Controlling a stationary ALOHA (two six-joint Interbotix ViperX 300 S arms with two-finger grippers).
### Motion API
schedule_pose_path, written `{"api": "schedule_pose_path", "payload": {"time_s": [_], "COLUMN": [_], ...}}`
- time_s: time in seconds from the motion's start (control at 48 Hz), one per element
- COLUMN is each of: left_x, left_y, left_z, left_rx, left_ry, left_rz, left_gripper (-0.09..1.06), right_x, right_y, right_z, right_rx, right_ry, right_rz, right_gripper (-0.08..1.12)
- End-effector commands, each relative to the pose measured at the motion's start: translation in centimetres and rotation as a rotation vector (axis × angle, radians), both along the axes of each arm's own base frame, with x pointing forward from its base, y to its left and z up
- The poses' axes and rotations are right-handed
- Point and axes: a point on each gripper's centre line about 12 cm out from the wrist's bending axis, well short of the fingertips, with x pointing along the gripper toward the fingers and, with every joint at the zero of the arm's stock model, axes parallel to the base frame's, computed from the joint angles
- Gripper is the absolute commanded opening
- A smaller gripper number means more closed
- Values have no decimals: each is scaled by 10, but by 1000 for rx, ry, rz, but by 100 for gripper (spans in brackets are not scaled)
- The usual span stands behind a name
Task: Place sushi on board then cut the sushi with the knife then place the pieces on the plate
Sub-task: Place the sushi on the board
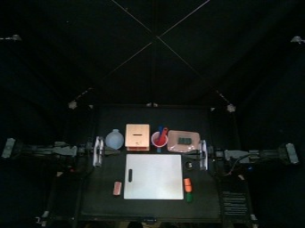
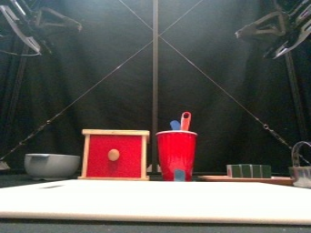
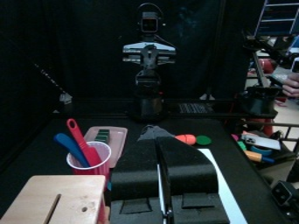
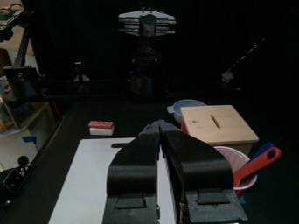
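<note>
left gripper (image 3: 160, 147): jaws pressed together, gripping nothing, hanging at mid-left of the top view. right gripper (image 4: 160, 133): jaws likewise closed and empty, mid-right of that view. white cutting board (image 1: 155, 176) lies low centre, between the two. sushi roll (image 2: 249, 170) sits on the pink tray (image 2: 216, 178), lower right of the front view, just right of the red cup (image 2: 176, 155), which holds the blue knife (image 2: 175, 126) and red knife (image 2: 185, 119). wooden box (image 2: 115, 155) and bowl (image 2: 51, 165) stand left of the cup.
</note>
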Motion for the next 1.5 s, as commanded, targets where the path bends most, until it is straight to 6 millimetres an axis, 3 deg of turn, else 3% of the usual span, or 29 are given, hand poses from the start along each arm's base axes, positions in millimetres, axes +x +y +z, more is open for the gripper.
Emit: {"api": "schedule_pose_path", "payload": {"time_s": [0.021, 0.146, 0.312, 0.583, 0.708, 0.854, 0.979, 1.125, 1.5], "left_x": [7, 14, 27, 45, 48, 49, 49, 50, 54], "left_y": [0, -1, -1, -1, -1, -1, -1, -1, 1], "left_z": [2, 4, -3, -21, -23, -23, -23, -25, -27], "left_rx": [2, 1, -5, -9, -7, -7, -7, -9, -8], "left_ry": [-21, -41, -3, 84, 95, 97, 94, 101, 115], "left_rz": [0, -5, -5, -4, -3, -3, -3, -3, 4], "left_gripper": [-8, -2, 0, 0, 0, 0, 0, 0, 0], "right_x": [3, 5, 11, 20, 19, 19, 20, 23, 21], "right_y": [-2, -9, -35, -79, -95, -104, -110, -114, -130], "right_z": [3, 3, 1, -17, -34, -53, -66, -71, -94], "right_rx": [12, 53, 127, 197, 215, 154, 89, 57, 61], "right_ry": [-6, 0, 53, 359, 573, 761, 858, 898, 1034], "right_rz": [-7, -44, -167, -350, -406, -425, -427, -430, -447], "right_gripper": [0, 2, 3, 7, 22, 50, 79, 100, 94]}}
